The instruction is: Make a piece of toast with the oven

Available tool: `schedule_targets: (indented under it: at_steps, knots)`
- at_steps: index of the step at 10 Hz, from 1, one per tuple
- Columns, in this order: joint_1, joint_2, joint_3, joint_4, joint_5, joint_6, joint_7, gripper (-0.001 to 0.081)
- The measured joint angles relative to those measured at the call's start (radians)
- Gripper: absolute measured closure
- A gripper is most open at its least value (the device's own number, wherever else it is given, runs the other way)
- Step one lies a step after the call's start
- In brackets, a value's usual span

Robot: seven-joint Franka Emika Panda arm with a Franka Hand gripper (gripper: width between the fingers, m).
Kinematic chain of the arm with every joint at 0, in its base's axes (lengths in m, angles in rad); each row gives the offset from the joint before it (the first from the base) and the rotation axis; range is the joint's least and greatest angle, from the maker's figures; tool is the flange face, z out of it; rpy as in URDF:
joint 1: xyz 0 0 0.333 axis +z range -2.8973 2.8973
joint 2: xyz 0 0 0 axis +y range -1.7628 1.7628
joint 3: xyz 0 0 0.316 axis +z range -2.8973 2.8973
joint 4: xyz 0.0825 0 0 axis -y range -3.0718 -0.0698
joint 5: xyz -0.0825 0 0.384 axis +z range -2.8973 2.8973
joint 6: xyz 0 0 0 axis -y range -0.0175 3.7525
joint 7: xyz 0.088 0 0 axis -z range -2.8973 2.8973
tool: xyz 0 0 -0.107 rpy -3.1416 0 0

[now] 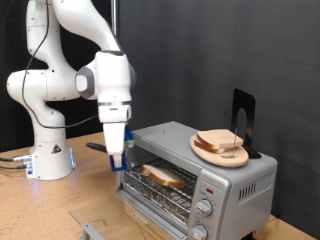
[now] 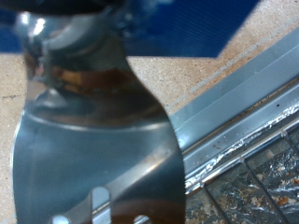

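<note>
The oven (image 1: 195, 170) sits on the wooden table (image 1: 60, 205) with its front open toward the exterior view's bottom left. A piece of toast (image 1: 163, 176) lies flat on the rack (image 1: 160, 190) inside, its long side running along the rack's width. The gripper (image 1: 116, 140) hangs just beside the oven's left edge in the exterior view, clenched on a metal spatula (image 2: 93, 149) whose slotted blade points sideways toward the oven. Open table lies to the exterior view's left. Two more slices rest stacked on a round board (image 1: 220, 152) on the oven's top.
</note>
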Motion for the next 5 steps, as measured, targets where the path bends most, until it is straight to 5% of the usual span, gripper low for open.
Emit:
schedule_targets:
  at_steps: [5]
  knots:
    - [-0.001, 0.003, -0.003, -0.004, 0.016, -0.005, -0.017, 0.0406]
